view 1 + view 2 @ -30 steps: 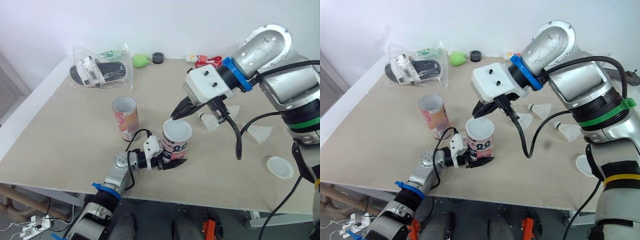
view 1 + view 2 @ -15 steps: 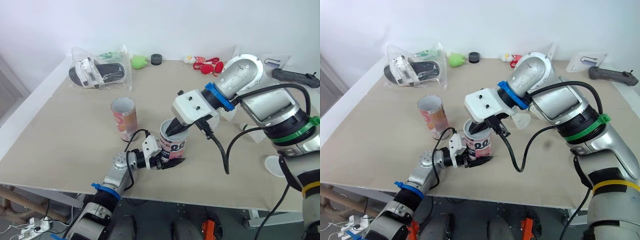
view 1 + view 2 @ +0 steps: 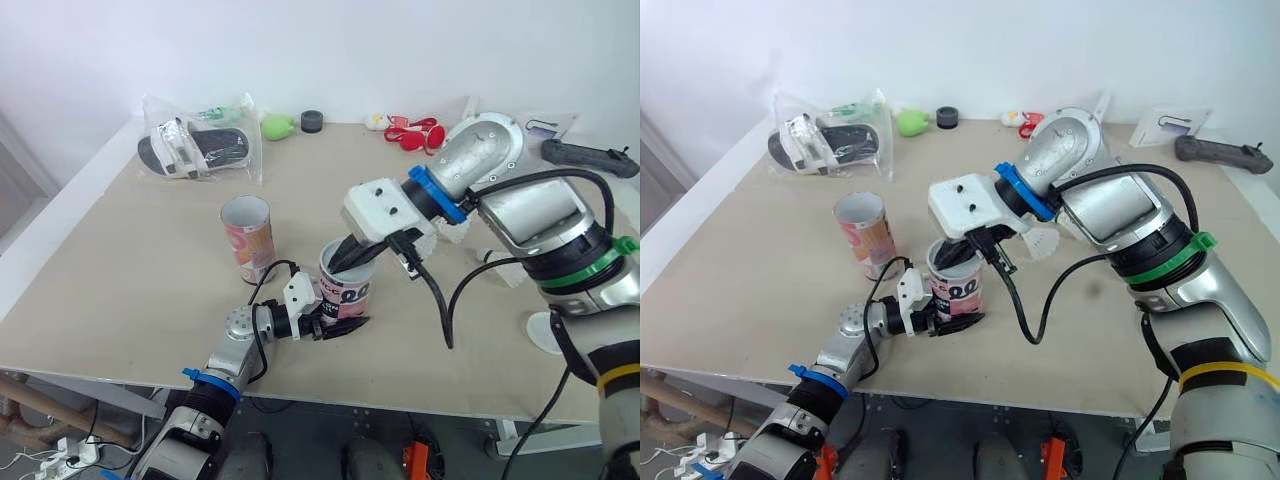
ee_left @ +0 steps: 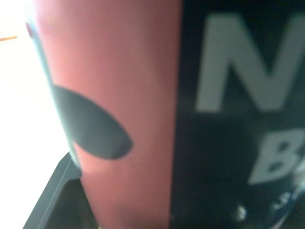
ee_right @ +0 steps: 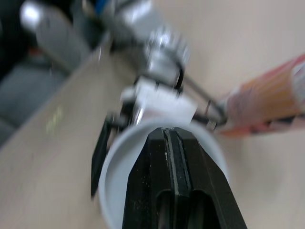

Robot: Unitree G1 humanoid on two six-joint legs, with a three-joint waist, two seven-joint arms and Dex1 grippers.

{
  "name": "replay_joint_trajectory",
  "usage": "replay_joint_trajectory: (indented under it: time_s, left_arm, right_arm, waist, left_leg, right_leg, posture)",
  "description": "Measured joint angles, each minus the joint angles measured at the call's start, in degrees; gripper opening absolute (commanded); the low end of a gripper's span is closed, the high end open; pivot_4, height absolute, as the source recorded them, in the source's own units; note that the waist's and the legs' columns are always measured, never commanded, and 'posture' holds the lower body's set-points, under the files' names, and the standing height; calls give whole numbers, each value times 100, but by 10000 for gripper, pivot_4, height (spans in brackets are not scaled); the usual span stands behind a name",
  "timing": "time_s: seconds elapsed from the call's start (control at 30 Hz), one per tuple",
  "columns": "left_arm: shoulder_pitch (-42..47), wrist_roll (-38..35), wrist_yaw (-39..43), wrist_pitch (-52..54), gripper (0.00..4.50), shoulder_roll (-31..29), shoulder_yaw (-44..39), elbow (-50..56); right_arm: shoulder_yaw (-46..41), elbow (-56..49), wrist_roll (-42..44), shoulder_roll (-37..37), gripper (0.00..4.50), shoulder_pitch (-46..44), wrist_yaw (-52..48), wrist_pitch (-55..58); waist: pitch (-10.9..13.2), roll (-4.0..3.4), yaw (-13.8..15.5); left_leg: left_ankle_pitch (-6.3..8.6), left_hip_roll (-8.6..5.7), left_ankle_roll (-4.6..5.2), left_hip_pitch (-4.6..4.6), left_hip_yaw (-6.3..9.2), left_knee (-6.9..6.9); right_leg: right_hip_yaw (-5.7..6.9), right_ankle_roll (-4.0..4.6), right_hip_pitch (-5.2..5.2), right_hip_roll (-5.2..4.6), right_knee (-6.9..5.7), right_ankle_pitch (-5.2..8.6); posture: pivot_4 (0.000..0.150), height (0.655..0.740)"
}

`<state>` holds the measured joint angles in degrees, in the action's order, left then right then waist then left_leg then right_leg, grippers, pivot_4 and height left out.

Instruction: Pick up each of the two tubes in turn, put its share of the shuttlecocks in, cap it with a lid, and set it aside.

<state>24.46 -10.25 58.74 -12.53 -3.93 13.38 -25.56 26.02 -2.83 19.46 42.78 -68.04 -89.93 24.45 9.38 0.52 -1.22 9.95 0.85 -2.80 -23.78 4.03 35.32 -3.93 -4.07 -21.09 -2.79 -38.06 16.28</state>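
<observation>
Short red-and-black cardboard tube point(image 3: 350, 293), lower centre of frame, stands clamped in the left gripper point(image 3: 338, 318). The right gripper point(image 3: 344, 262), fingers pressed together, dips into its mouth.

The mouth of the front tube point(image 3: 349, 290) is taken by the right tool point(image 3: 343, 262) with its fingers pressed together inside, the left tool point(image 3: 338, 324) clamps its base, the second tube point(image 3: 247, 235) stands near on its left, and beyond that other things lie along the back of the desk point(image 3: 120, 270).
</observation>
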Motion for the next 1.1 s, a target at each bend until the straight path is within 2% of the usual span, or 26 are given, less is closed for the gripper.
replay_joint_trajectory:
  time_s: [0.1, 0.17, 0.23, 0.27, 0.37, 0.4, 0.47, 0.5, 0.6, 0.67, 0.77, 0.83, 0.93, 1.0, 1.1]
  left_arm:
    - [-39, 15, -29, 7, 30751, -10, 28, 90]
    - [-46, 17, -36, 18, 38332, -16, 48, 141]
    - [-111, 14, -52, 53, 44921, -82, 57, 232]
    - [-151, 1, -48, 46, 45000, -126, 35, 263]
    - [-200, -49, -21, 127, 45000, -188, -1, 314]
    - [-224, -66, 7, 150, 45000, -214, -15, 352]
    - [-251, -110, 44, 169, 45000, -261, -36, 411]
    - [-255, -123, 60, 181, 45000, -278, -30, 439]
    - [-316, -185, 125, 274, 45000, -367, -31, 578]
    - [-327, -217, 135, 328, 45000, -383, -35, 606]
    - [-443, -337, 139, 479, 45000, -471, -86, 795]
    - [-518, -427, 160, 632, 45000, -611, -108, 938]
    - [-608, -506, 174, 755, 45000, -703, -164, 1058]
    - [-807, -609, 188, 910, 45000, -971, -233, 1344]
    - [-1008, -680, 199, 1014, 45000, -1232, -330, 1607]
  right_arm:
    - [-986, -468, 850, 205, 483, 327, 150, 773]
    - [-1557, -852, 1319, 375, 0, 818, 395, 1224]
    - [-2503, -1288, 1954, 839, 6853, 1810, 779, 1975]
    - [-2808, -1359, 2088, 1007, 9687, 2122, 952, 2242]
    - [-3550, -1687, 2315, 1090, 23456, 2684, 1728, 2671]
    - [-3788, -1885, 2457, 1104, 29880, 2942, 1919, 2795]
    - [-4042, -2157, 2640, 1131, 37824, 3410, 2105, 2930]
    - [-4202, -2330, 2646, 1150, 43773, 3752, 2206, 2919]
    - [-4482, -2738, 2634, 1156, 44494, 4753, 2499, 2781]
    - [-4564, -2869, 2613, 1125, 44494, 4992, 2593, 2681]
    - [-4523, -3284, 2429, 711, 44494, 5900, 2924, 2280]
    - [-4101, -3308, 2044, 266, 44494, 6457, 3243, 1882]
    - [-3821, -3304, 1726, 21, 44494, 6648, 3432, 1501]
    - [-3331, -3026, 1165, -531, 44494, 6747, 3739, 779]
    - [-2780, -2567, 668, -868, 44494, 6798, 3920, 244]
  waist:
    - [1, 3, 15]
    - [2, 11, 30]
    - [5, 12, 44]
    - [3, -13, 0]
    - [1, -40, -68]
    - [0, -43, -72]
    - [-1, -44, -72]
    - [0, -42, -71]
    - [4, -34, -95]
    - [3, -34, -116]
    - [7, 0, -119]
    - [9, -5, -148]
    - [11, -5, -153]
    - [12, 33, -161]
    - [21, 28, -163]
  left_leg:
    - [1, -8, 0, -16, 6, -1]
    - [1, -8, 1, -31, 17, -1]
    - [4, -9, 0, -43, 13, 2]
    - [5, -11, 1, -42, 4, 0]
    - [7, 1, 8, -29, -1, -3]
    - [6, 14, 10, -26, 3, -3]
    - [6, 34, 9, -26, 5, -2]
    - [6, 37, 9, -27, 5, -2]
    - [8, 37, 10, -30, -5, -3]
    - [9, 38, 12, -30, -7, -4]
    - [15, 58, 20, -28, -1, -4]
    - [17, 67, 18, -25, -6, -3]
    - [17, 75, 17, -14, -7, -3]
    - [18, 95, 14, 8, -6, -13]
    - [18, 101, 13, 11, -9, -20]
  right_leg:
    - [5, 22, -6, -7, 2, -7]
    - [19, 24, -7, -7, 6, -5]
    - [20, 26, -15, -12, 9, -2]
    - [10, 25, -20, -14, 8, -3]
    - [1, 4, -23, 4, 3, 11]
    - [2, 4, -23, 22, 2, 13]
    - [4, 13, -23, 43, 2, 11]
    - [4, 15, -23, 47, 3, 12]
    - [-5, 12, -27, 46, 4, 13]
    - [-8, 12, -29, 48, 4, 13]
    - [-2, 25, -28, 69, 4, 18]
    - [-7, 31, -31, 77, 3, 15]
    - [-10, 37, -28, 84, 2, 11]
    - [-11, 58, -17, 106, 2, 9]
    - [-17, 80, -23, 112, 0, 15]
  posture:
    - [1500, 7400]
    - [1500, 7400]
    - [1500, 7400]
    - [1500, 7400]
    - [1500, 7400]
    - [1500, 7400]
    - [1500, 7400]
    - [1500, 7400]
    - [1500, 7400]
    - [1500, 7400]
    - [1500, 7400]
    - [1500, 7400]
    - [1500, 7400]
    - [1500, 7400]
    - [1500, 7400]
